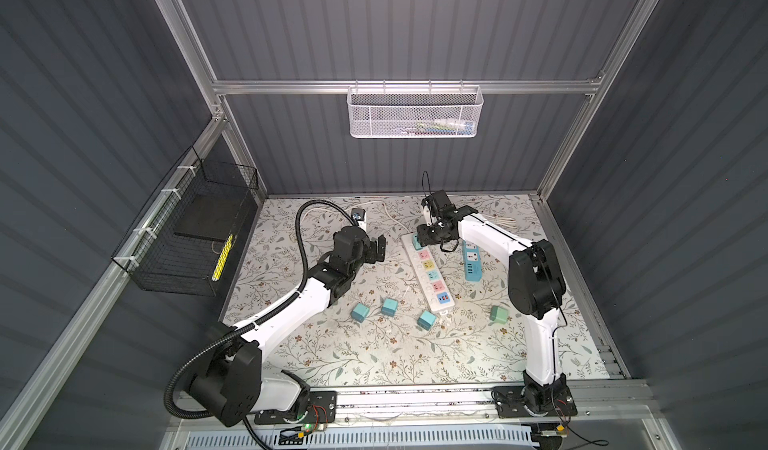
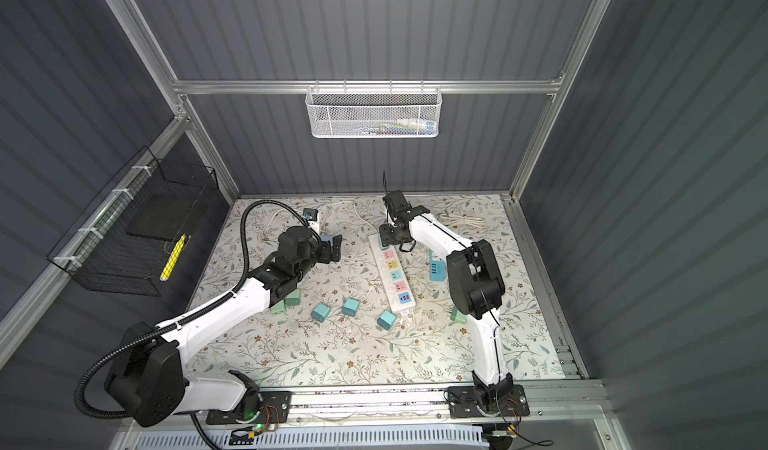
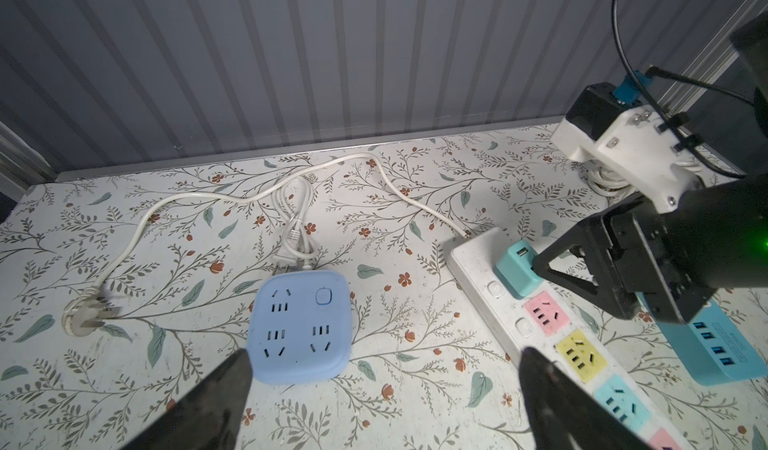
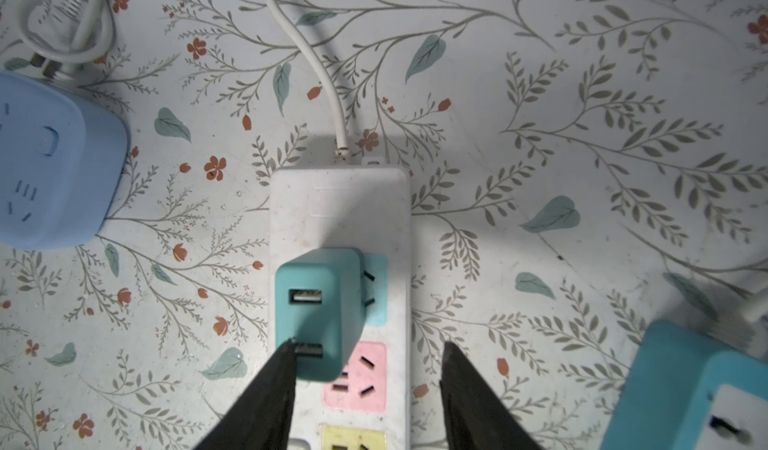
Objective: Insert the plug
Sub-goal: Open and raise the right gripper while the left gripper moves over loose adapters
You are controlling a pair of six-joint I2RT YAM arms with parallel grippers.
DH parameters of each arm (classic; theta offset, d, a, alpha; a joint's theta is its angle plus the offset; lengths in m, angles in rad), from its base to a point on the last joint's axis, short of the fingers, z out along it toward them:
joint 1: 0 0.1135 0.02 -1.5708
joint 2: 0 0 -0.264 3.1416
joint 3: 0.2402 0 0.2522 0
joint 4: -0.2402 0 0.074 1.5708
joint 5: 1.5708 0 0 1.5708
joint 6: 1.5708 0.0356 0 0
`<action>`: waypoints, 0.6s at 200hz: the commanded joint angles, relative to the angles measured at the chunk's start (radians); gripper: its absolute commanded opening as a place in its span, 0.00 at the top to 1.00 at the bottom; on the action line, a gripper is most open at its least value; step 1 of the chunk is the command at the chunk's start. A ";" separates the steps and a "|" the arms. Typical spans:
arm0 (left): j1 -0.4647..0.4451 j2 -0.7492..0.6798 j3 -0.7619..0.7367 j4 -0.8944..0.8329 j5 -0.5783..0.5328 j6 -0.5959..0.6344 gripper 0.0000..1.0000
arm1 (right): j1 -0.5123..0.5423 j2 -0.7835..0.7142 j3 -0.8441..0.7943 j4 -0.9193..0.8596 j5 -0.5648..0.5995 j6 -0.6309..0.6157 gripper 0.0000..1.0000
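Teal plug (image 4: 318, 315) stands at the cable end of the white power strip (image 4: 338, 202), right end effector (image 4: 368, 344) part-open around it without clamping, left end effector (image 3: 385, 351) wide open beside the strip.

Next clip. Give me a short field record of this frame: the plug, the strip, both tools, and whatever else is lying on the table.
plug: teal USB charger standing on the end socket of the white power strip, at its cord end; how deep it sits cannot be told
right tool: open, over the charger, not clamping it
left tool: open, empty, hovering by the blue square socket block
other: loose chargers near the white strip's other end; blue strip beside it
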 commanded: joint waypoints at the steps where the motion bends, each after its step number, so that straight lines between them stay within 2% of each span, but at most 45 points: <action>1: -0.003 -0.001 0.035 -0.013 0.009 0.010 0.00 | -0.006 -0.004 -0.049 -0.036 0.021 0.004 0.44; 26: -0.003 0.013 0.045 -0.027 0.003 -0.009 0.00 | -0.005 -0.053 -0.033 -0.045 0.003 0.009 0.43; 56: -0.003 0.027 0.112 -0.123 -0.043 -0.071 0.01 | -0.004 -0.140 0.015 -0.078 -0.001 0.002 0.40; 80: -0.003 0.031 0.188 -0.296 -0.039 -0.144 0.01 | -0.002 -0.241 -0.010 -0.067 0.061 0.022 0.29; 94: -0.003 0.034 0.217 -0.392 0.014 -0.148 0.02 | -0.004 -0.323 -0.088 0.006 0.102 0.069 0.10; 98: -0.003 0.035 0.220 -0.417 0.023 -0.153 0.03 | -0.003 -0.349 -0.121 0.036 0.129 0.096 0.02; 110: -0.003 0.034 0.220 -0.484 0.060 -0.166 0.04 | -0.009 -0.425 -0.231 0.131 0.190 0.173 0.01; 120: -0.005 0.035 0.216 -0.543 0.071 -0.172 0.06 | -0.022 -0.472 -0.331 0.240 0.152 0.148 0.01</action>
